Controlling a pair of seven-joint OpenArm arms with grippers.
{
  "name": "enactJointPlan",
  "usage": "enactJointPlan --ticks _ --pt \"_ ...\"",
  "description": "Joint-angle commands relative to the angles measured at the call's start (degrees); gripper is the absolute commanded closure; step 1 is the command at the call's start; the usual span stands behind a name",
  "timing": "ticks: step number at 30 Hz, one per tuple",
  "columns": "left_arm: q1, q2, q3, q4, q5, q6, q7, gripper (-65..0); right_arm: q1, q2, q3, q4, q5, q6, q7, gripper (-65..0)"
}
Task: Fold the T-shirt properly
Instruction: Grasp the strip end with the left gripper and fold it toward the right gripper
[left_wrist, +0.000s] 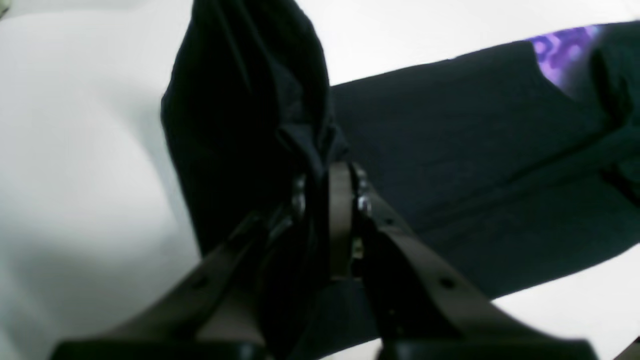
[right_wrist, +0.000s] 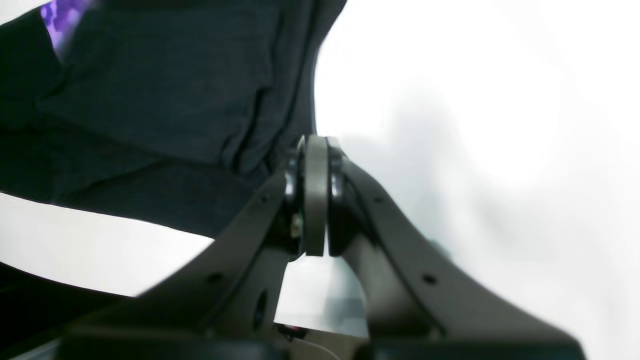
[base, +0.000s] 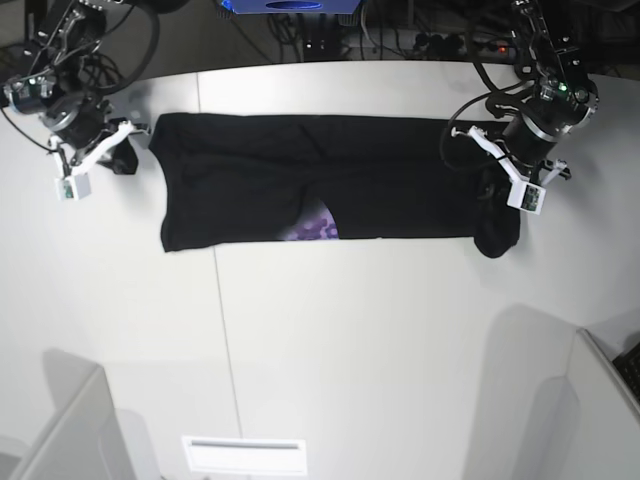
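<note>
Across the upper half of the white worktop (base: 330, 350), large black fabric T-shirt (base: 300, 185) spread wide, purple print at its lower middle, left fingers (left_wrist: 327, 195) clenched on its sleeve, right fingers (right_wrist: 315, 165) closed at its opposite edge, grip on cloth unclear.

Two black arms trailing looped black cables are seen, each ending in a white bracket and a dark brown-grey gripper, the left gripper (left_wrist: 327, 200) and the right gripper (right_wrist: 315, 195), with curved fingers marked by small round screw holes.
</note>
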Motion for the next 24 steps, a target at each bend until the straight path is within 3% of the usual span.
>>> enactJointPlan --ticks 1,6,12,24 --pt "-0.1 0.0 0.6 1.2 -0.9 0.1 -1.3 0.0 0.3 0.5 0.2 1.0 1.2 0.2 1.0 0.0" --pt "-0.1 1.7 4.2 1.0 -0.8 0.1 -1.3 0.0 0.3 0.5 0.0 1.0 1.2 0.1 1.0 0.0" --pt "-0.2 2.0 10.1 0.8 -0.8 5.2 -1.3 0.0 0.3 0.5 0.1 1.0 1.2 0.1 1.0 0.0" --pt "-0.6 2.0 17.0 0.6 -0.8 8.5 -1.6 0.0 0.3 0.5 0.2 0.9 1.2 0.1 1.0 0.0"
